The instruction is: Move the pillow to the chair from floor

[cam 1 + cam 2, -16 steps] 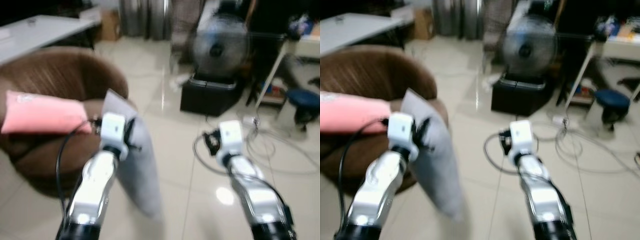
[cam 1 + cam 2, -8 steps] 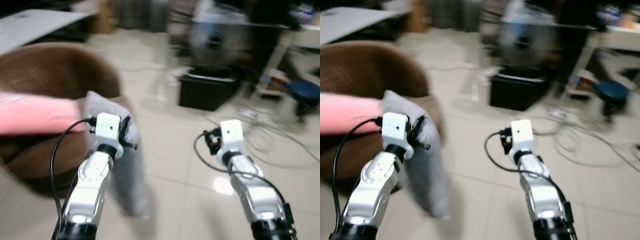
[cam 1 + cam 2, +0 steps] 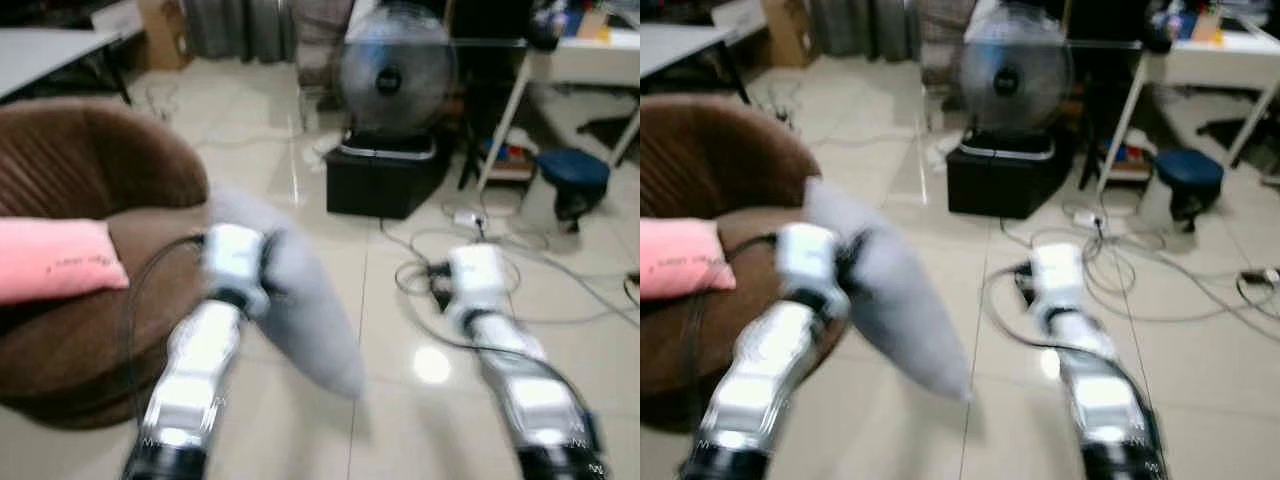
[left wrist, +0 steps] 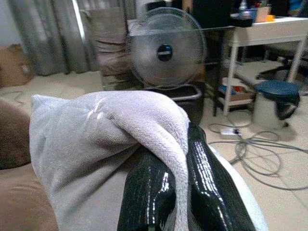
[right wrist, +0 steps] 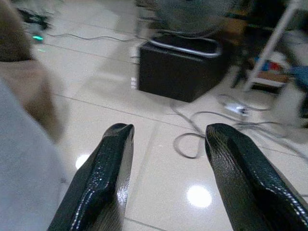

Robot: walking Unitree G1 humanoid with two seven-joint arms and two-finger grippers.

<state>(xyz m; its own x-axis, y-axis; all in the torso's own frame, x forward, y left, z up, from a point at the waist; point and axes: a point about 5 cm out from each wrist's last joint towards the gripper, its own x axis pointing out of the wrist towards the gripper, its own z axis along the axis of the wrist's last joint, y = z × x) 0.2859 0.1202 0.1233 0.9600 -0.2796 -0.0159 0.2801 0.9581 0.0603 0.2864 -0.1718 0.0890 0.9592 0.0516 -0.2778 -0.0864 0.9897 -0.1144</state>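
The left gripper [image 4: 175,192] is squeezed tight on a fold of the soft grey pillow [image 3: 290,290], which hangs in the air at three o'clock from the round brown chair [image 3: 110,190]. It could slip out and drop. The chair already holds a pink pillow [image 3: 55,260]. The right gripper [image 5: 166,144] is spread apart, holding nothing.

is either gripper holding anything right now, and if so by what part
The left gripper holds the grey pillow, its fingers shut on a fold of the cover near one edge. The right gripper is open and holds nothing.
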